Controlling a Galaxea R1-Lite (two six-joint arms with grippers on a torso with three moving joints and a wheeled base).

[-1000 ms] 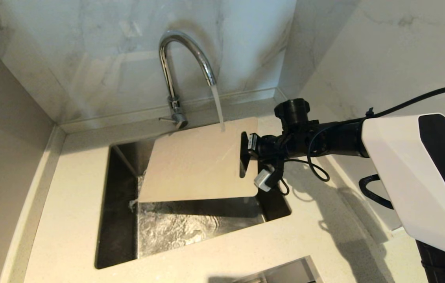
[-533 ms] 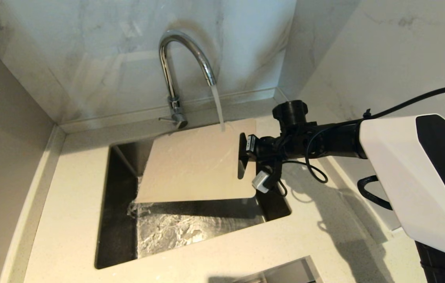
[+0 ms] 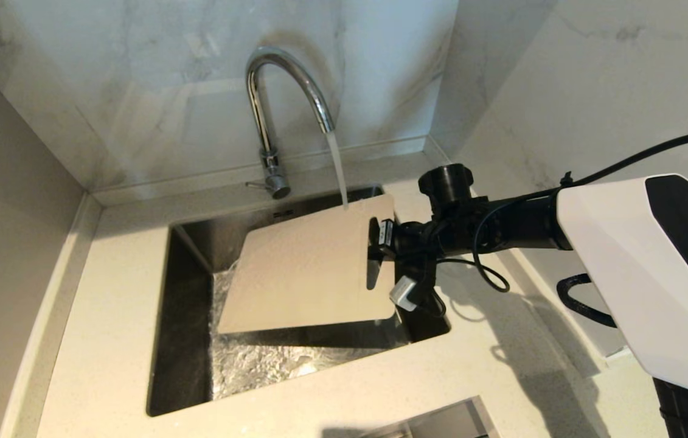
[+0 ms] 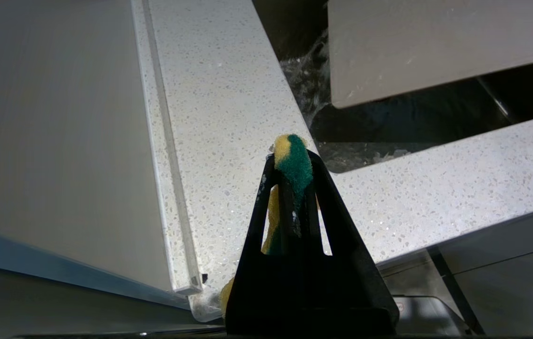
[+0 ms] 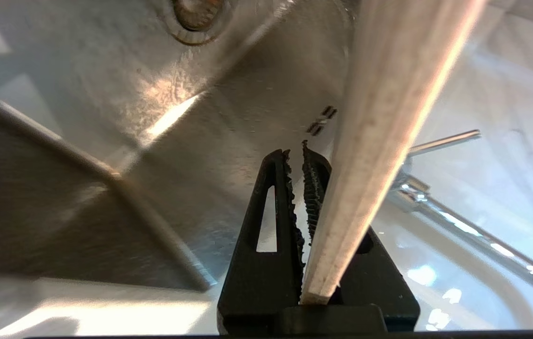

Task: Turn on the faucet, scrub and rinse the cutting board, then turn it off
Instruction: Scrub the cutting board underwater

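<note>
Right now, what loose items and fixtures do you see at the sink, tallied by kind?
Cutting board: 1
Sponge: 1
Faucet: 1
Sink: 1
Total: 4

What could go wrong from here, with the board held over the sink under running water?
1. The right gripper pinches the wet cutting board only at its handle end, so the tilted board might slip or twist into the sink.
2. Water from the faucet lands near the board's gripped end, so spray could reach the gripper's cables.
3. The left gripper holds the sponge away from the board, so scrubbing may be skipped.
</note>
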